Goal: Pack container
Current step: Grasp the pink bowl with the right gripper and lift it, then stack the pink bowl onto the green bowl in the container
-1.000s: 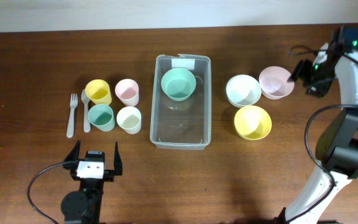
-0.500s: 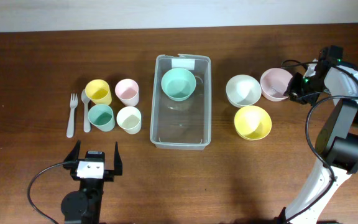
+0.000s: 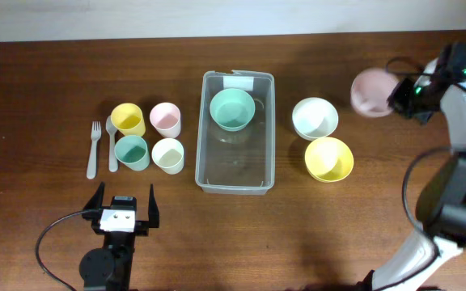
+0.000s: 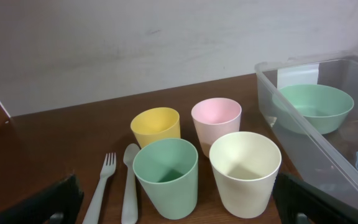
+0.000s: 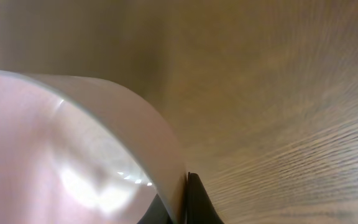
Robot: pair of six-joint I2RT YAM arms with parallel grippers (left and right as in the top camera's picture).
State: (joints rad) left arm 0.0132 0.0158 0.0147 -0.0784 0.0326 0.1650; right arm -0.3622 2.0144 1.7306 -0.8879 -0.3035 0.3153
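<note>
The container (image 3: 202, 129), a clear rectangular bin, stands mid-table with a green bowl (image 3: 232, 109) inside at its labelled end. My right gripper (image 3: 396, 94) is shut on the rim of a pink bowl (image 3: 370, 92) at the far right, held tilted and apart from the other bowls. In the right wrist view the pink bowl (image 5: 55, 155) fills the left side, its wall pinched between the dark fingers of the right gripper (image 5: 180, 208). My left gripper (image 3: 124, 212) rests open near the front edge; in its wrist view the left gripper (image 4: 178, 208) faces the cups, with the container (image 4: 303, 134) to the right.
A white bowl (image 3: 315, 118) and a yellow bowl (image 3: 328, 158) sit right of the container. Left of it stand yellow (image 3: 127, 119), pink (image 3: 166, 119), green (image 3: 131, 151) and cream (image 3: 167, 155) cups, with a fork (image 3: 94, 149) and spoon (image 3: 112, 144) beside them.
The right gripper closed on the pink bowl's rim and carried it up and away from the white bowl, toward the table's far right. The left arm stayed still.
</note>
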